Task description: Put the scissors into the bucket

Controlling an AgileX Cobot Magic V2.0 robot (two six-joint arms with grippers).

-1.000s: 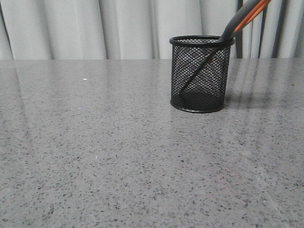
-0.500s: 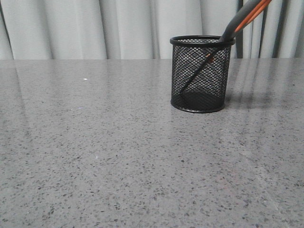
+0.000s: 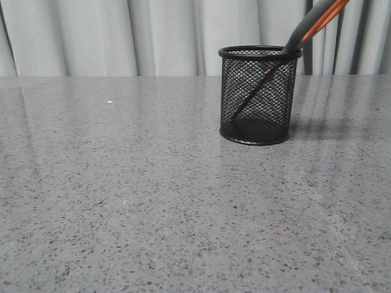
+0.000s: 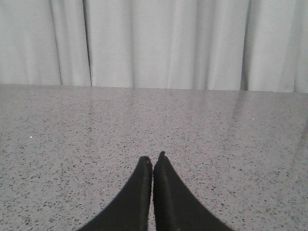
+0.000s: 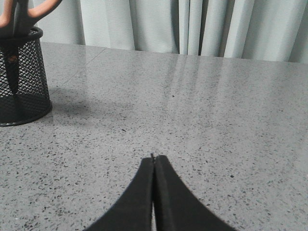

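Observation:
The black wire-mesh bucket (image 3: pixel 258 94) stands upright on the grey table, right of centre. The scissors (image 3: pixel 314 22) stand in it, blades down inside the mesh, the dark orange-edged handles leaning out over the rim to the upper right. In the right wrist view the bucket (image 5: pixel 21 79) with the scissors' handles (image 5: pixel 21 14) shows at the far left. My right gripper (image 5: pixel 154 158) is shut and empty, low over the table, well away from the bucket. My left gripper (image 4: pixel 152 158) is shut and empty over bare table. Neither gripper shows in the front view.
The grey speckled table (image 3: pixel 122 201) runs across the whole front view. Pale curtains (image 3: pixel 122 36) hang behind its far edge.

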